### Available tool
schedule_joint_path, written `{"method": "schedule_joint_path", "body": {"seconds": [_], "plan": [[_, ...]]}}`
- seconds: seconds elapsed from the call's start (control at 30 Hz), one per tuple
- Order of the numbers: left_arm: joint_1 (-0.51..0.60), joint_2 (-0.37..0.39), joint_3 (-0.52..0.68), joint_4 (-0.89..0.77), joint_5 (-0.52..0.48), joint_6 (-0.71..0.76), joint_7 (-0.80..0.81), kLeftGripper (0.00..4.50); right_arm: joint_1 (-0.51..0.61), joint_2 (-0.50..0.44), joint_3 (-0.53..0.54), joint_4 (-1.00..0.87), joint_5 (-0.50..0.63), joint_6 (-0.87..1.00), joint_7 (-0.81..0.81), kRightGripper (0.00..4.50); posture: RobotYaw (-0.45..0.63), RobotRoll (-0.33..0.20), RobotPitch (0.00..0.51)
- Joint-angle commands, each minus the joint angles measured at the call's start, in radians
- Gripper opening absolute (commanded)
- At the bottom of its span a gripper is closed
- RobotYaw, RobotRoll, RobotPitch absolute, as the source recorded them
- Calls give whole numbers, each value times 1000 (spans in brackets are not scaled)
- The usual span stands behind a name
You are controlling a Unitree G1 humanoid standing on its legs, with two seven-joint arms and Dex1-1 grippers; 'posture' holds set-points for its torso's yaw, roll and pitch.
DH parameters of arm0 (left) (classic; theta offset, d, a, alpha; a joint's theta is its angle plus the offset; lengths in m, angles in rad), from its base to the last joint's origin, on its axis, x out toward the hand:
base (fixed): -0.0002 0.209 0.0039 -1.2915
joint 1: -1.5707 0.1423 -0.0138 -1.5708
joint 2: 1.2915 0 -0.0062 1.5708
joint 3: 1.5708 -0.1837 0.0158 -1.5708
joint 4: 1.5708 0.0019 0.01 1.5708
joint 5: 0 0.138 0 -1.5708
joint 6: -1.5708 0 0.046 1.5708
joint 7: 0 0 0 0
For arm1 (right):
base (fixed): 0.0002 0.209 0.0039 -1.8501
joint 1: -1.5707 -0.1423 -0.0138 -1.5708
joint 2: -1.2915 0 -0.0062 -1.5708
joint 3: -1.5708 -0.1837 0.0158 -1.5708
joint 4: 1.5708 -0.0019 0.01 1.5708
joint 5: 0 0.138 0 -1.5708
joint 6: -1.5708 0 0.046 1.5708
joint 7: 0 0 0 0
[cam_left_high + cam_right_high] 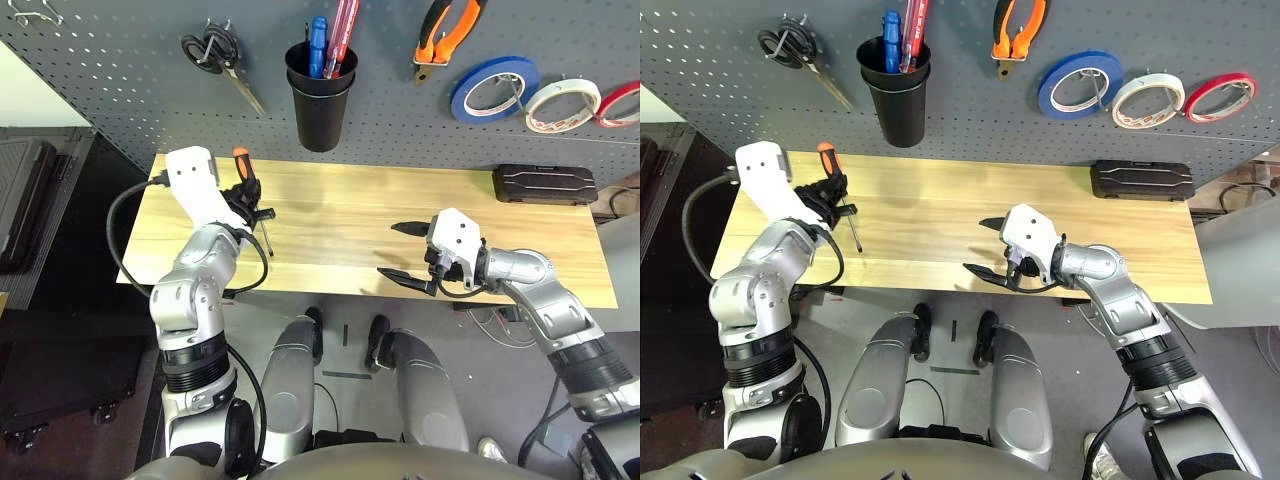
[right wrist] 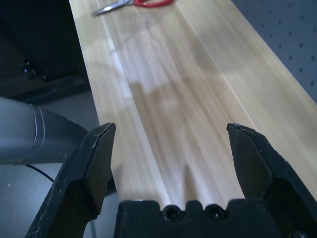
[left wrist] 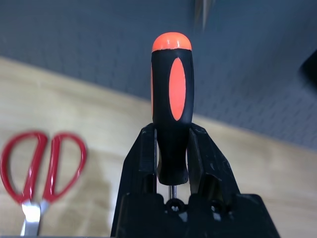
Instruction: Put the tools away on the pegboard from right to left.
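Now my left gripper [image 3: 171,171] pinches the screwdriver [image 3: 172,106] low on its orange-and-black handle, lifted off the table [image 1: 400,215]. Stiff, light; smooth plastic may slip, I think. Right gripper [image 2: 171,148] spread wide, empty. Red-handled scissors [image 3: 42,163] lie on the wood.

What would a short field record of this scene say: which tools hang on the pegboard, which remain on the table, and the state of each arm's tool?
On pegboard: white tape roll, orange-and-black-handled pliers
In left tool: slim screwdriver, gripped low on its handle, lifted off the table
Right tool: open, holding nothing, above the table
On table: red-handled scissors
Next storage spot, likely: pegboard hooks
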Motion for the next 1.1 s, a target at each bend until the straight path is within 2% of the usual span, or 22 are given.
{"method": "schedule_joint_path", "body": {"seconds": [0.03, 0.2, 0.33, 0.7, 1.1], "plan": [[-49, 12, 41, -89, -87, -24, -11, 721, 9, 5, -20, 47, 12, -26, 0, 4500, 256, 0, 260], [-124, 37, 57, -147, -166, -5, 10, 721, -8, 51, -63, 104, 39, -92, -32, 4500, 266, 0, 257], [-188, 58, 66, -178, -228, 26, 41, 721, -25, 135, -144, 152, 122, -259, -35, 4500, 275, 0, 260], [-351, 129, 98, -167, -378, 86, 129, 721, 24, 221, -248, 82, 285, -415, -23, 4500, 249, 0, 270], [-413, 151, 51, -88, -416, 50, 135, 721, -16, 356, -293, 251, 420, -624, 127, 4500, 224, 0, 261]]}}
